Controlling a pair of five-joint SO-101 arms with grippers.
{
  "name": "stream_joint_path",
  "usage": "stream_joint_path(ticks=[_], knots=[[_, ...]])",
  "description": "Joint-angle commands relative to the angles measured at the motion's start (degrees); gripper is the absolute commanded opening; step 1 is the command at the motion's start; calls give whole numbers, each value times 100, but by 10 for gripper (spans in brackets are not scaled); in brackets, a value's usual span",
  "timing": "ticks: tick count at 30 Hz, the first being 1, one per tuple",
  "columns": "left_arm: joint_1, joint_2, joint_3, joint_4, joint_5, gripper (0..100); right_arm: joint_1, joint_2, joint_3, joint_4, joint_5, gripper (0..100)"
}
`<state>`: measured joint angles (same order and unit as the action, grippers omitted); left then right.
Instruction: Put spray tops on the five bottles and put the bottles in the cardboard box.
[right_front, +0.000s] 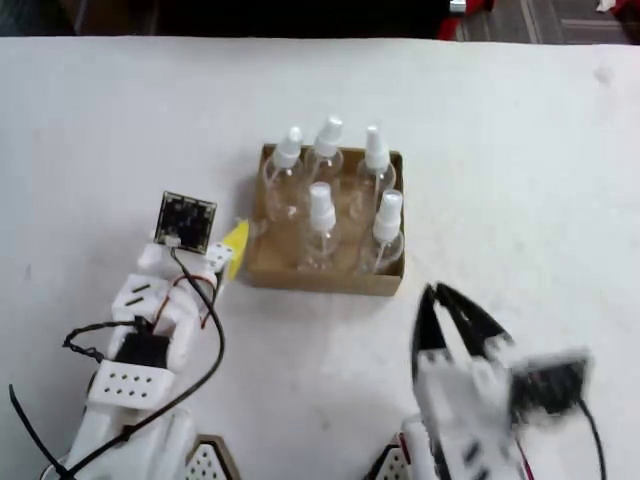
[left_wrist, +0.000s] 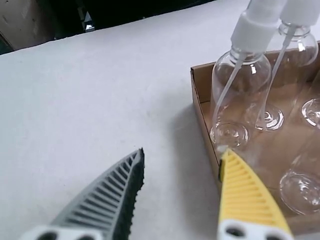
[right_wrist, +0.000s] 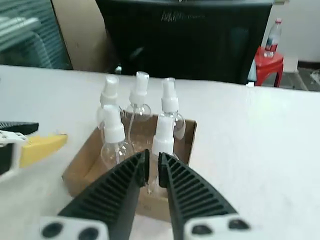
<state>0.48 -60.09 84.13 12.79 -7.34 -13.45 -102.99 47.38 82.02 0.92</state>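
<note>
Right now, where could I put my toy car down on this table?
Bare table stretches right of the cardboard box and behind it. Crowded: the box holds five spray bottles, and the left claw sits close by its left wall.

The cardboard box (right_front: 320, 281) is being carried by the table (right_front: 520, 150) around its middle, well apart from every edge. Five bottles (right_front: 322, 170) are being held upright inside the box: three are being kept in a row along its far wall, and two are being kept in front of them, toward its near wall. A spray top (right_front: 321, 205) is being borne on each bottle. The left gripper (left_wrist: 182, 152) is being held at the box's left wall, one finger (left_wrist: 245, 195) just beside that wall's near end, the other out over the table to the left. The right gripper (right_front: 437, 292) is being held before the box's near right corner, toward the table's near edge, apart from the box.
</note>
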Motion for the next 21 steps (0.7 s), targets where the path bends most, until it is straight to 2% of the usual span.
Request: stream_joint_path(ticks=[1,17,21], knots=[[22,-136,-53,-158,-62,233,40,-57,844,-716,-26,15],[13,-136,-53,-158,-62,233,40,-57,4809,-2844,-26,15],[13,-136,-53,-158,-62,233,40,-40,4941,-2818,-62,15]])
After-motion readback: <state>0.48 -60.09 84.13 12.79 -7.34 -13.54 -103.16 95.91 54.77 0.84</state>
